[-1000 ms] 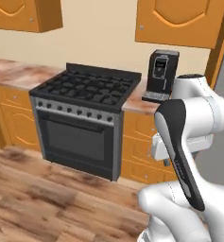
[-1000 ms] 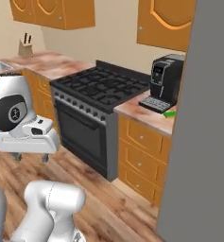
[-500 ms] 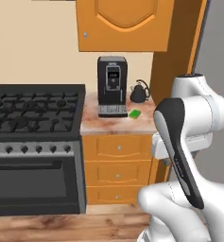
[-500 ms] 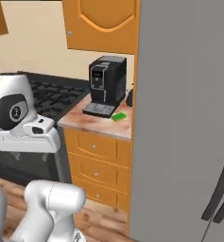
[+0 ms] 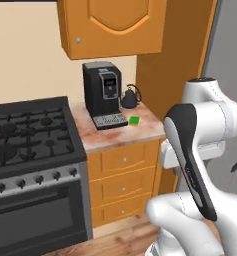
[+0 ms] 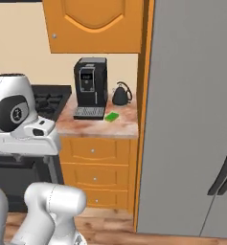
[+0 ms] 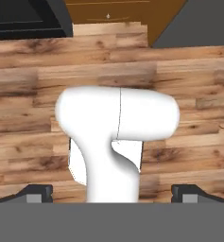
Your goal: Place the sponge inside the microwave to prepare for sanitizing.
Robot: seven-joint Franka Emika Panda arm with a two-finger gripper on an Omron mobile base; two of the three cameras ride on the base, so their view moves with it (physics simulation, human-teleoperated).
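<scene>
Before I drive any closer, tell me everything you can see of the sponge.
The sponge is a small, bright green rectangular block lying flat on the pinkish stone-look countertop. It sits just right of the black coffee machine's drip tray, apparently not touching it, and in front of the small dark kettle, apart from it. The right base view shows it the same way, near the tall grey fridge side. Nothing rests on it or grips it; texture is too small to tell.
</scene>
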